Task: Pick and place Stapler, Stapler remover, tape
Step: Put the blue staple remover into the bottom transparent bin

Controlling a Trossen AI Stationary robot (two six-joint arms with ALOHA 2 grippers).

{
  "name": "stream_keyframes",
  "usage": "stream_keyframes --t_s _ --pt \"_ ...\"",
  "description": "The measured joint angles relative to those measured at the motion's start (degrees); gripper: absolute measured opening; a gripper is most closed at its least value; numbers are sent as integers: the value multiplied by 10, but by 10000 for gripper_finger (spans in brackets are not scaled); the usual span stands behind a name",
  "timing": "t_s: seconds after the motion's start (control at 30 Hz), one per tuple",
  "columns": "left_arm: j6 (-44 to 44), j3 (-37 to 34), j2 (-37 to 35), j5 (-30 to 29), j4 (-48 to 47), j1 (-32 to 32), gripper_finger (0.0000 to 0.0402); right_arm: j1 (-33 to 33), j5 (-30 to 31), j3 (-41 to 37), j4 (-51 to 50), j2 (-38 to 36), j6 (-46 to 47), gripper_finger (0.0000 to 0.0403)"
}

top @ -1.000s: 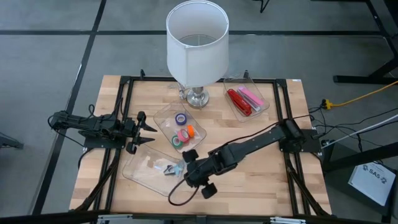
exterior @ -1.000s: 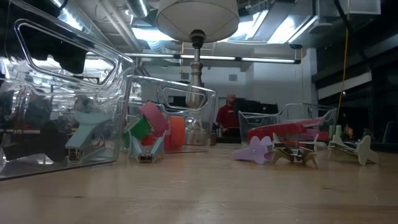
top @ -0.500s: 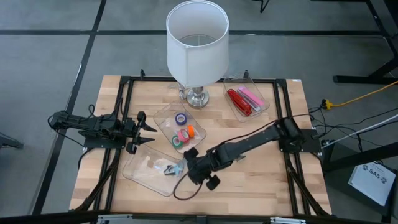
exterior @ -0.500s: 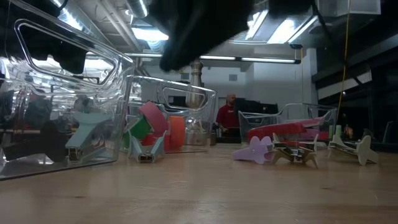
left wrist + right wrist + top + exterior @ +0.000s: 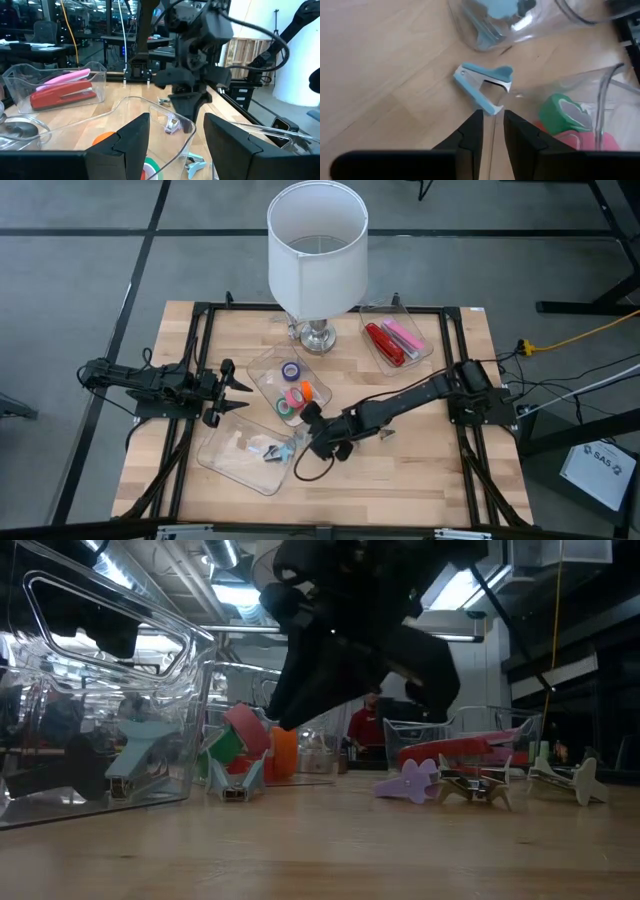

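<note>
The right pincer has moved down toward the tape tray.

"SAS", possibly, on white box on floor; otherwise unreadable.

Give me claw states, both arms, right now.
Left claw: open, empty, parked at the table's left edge.
Right claw: fingers narrowly apart, holding nothing, above the light-blue staple remover on the bare table.

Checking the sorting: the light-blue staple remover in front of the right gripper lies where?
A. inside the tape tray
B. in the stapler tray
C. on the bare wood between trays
C: the light-blue staple remover lies on the wooden table, outside the clear trays.
</note>
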Motion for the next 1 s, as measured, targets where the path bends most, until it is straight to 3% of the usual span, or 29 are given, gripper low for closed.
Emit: stream_keyframes --t_s 0.13,0.4,0.53,0.77,1.0 --pt "0 0 0 0 0 0 185 -6 -8 -22 40 0 0 94" --pt "0 0 0 0 0 0 185 -6 -1 -23 48 0 0 192" --pt "0 0 0 0 0 0 185 -6 14 -23 57 18 0 213" --pt "0 0 0 0 0 0 185 -5 35 -23 93 44 -51 198" --pt "0 0 0 0 0 0 185 -5 47 -23 114 63 -62 145"
